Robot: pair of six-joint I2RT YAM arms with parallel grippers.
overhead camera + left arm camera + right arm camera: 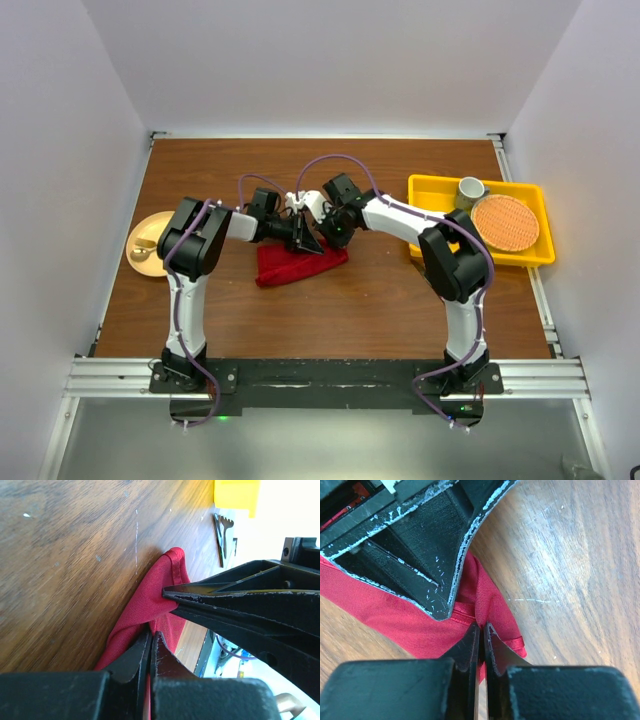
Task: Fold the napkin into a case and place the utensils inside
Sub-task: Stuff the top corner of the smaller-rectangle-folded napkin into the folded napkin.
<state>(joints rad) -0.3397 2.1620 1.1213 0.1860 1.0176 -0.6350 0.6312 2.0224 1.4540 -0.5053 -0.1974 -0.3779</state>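
The deep-red napkin (290, 268) lies bunched on the wooden table at mid-centre, not formed into a case. My left gripper (303, 240) is at its far edge. In the left wrist view it (150, 634) is shut on a fold of the napkin (150, 597). My right gripper (328, 234) meets it from the right. In the right wrist view it (481, 626) is shut on the napkin (385, 615) near a hemmed corner. The two grippers' fingertips almost touch. The utensils, a fork and a knife, show clearly near the yellow tray in the left wrist view.
A yellow tray (430, 190) at the right holds a cup (471, 189) and a round orange woven mat (505, 222). A tan round plate (150, 243) sits at the table's left edge. White walls enclose the table on three sides.
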